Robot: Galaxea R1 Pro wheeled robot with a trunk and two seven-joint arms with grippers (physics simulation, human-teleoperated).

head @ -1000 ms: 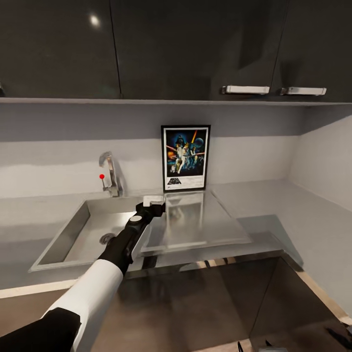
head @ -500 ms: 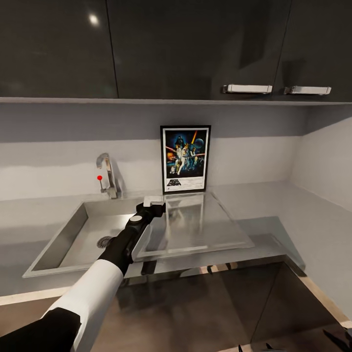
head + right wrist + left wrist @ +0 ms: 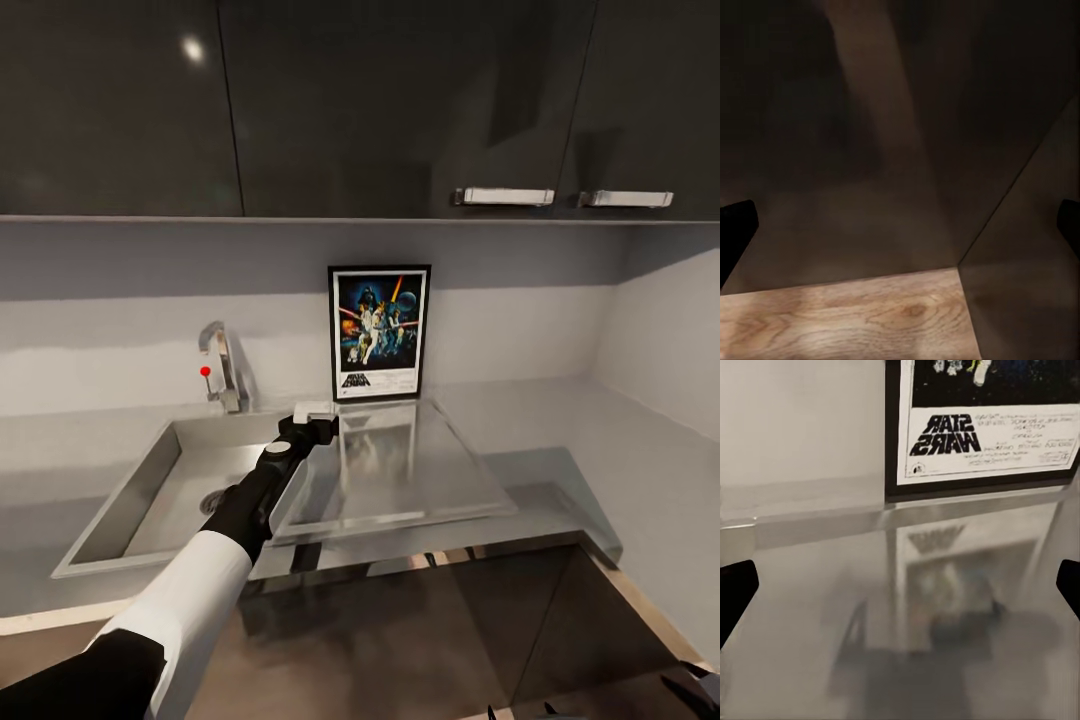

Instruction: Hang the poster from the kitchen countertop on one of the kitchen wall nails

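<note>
The poster (image 3: 379, 332) is seen standing upright on the grey desk (image 3: 560, 430), leaned against the back wall, its long axis vertical and its logo at the bottom edge. From the left claw (image 3: 314, 410), which is stretched out over the steel draining surface beside the sink (image 3: 180, 470), the poster lies toward one o'clock, near but not touching, with open air between them. In the left wrist view the poster (image 3: 982, 424) is caught at its lower part, at about one o'clock, its reflection spread on the shiny surface below, and the claw's dark fingertips (image 3: 735, 596) sit wide apart at either edge, so the left claw is judged to be open and empty. The left arm is clearly the nearer one; the right claw is pointed at dark cabinet fronts and pale wood floor (image 3: 847, 319), its tips likewise spread apart with nothing between them. A tap (image 3: 222, 365) with a red knob stands at ten o'clock from the left claw, well clear of the line to the poster. Dark upper cabinets (image 3: 400, 100) hang above. Nothing is seen blocking the approach; the thin frame's side edges are judged the likeliest place for a grip.
</note>
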